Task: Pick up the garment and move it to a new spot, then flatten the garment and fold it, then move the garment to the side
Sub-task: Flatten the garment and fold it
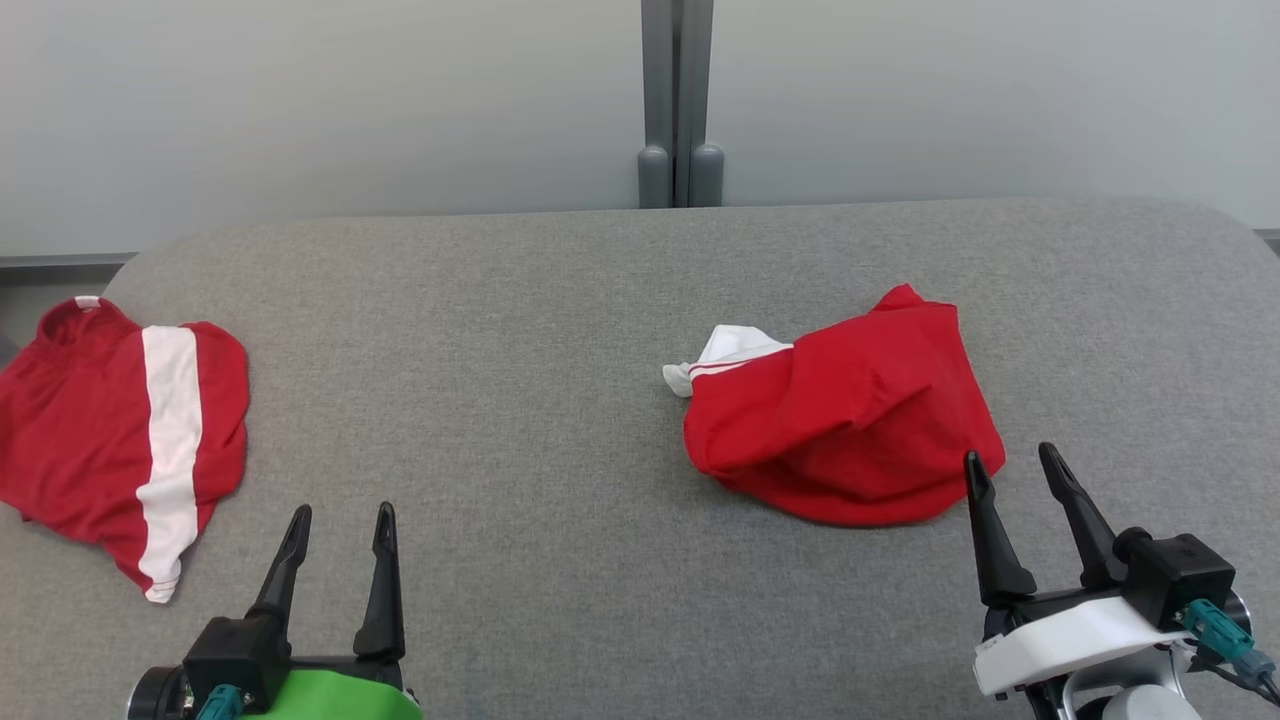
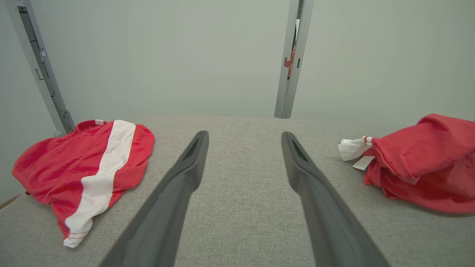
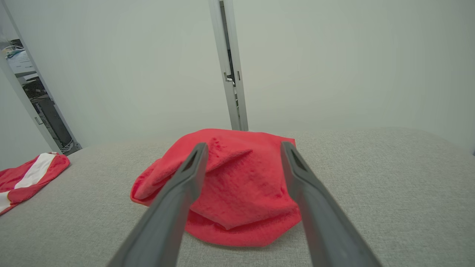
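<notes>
Here, crumpled garment (image 1: 850, 420) lies just beyond right end effector (image 1: 1012, 456).

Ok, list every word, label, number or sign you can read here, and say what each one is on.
No text here can be read.
Small white tag at the edge of the crumpled red garment: any print is too small to read.
Red garment with the white stripe: no lettering visible.

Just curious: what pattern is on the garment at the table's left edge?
The left garment is red with one broad white stripe, clearest in the head view.
</notes>
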